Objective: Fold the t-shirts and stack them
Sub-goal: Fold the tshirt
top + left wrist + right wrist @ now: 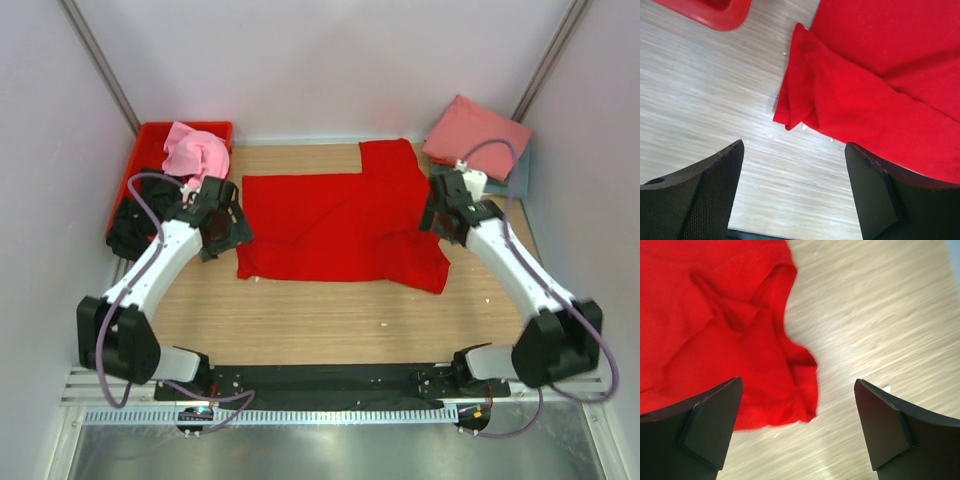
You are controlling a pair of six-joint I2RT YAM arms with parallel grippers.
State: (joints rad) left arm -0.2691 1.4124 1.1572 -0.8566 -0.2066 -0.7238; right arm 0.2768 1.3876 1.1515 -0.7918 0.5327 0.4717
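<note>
Starting far left: got a red crate [150,132] tucked into the back left corner of the wooden table [300,320]. Holds a light pink t-shirt [195,150] bunched up at the far end, poking above the rim. Also carries a black t-shirt [130,230] heaped at the near end, partly hidden behind the left arm, so hard to say whether fully inside or spilling over.

Moving right, landing on the left gripper [225,215], hanging just over the left edge of the bright red t-shirt [340,225]. Fingers spread wide, pinching nothing. Looking down through its wrist camera: just bare wood and a rumpled red corner below.

Then the bright red t-shirt itself. Lies spread out mid-table between the two grippers, mostly flat, with a sleeve sticking out toward the far right and some wrinkles along the near edge.

Same deal at the right gripper [445,205], parked over the shirt's right edge. Wide apart too, gripping nothing, with a curled sleeve hem underneath in its wrist view.

Ends in the far right corner with a salmon pink t-shirt [475,135], folded into a tidy rectangle and resting on a grey-blue t-shirt [522,165] peeking out along the right side.
</note>
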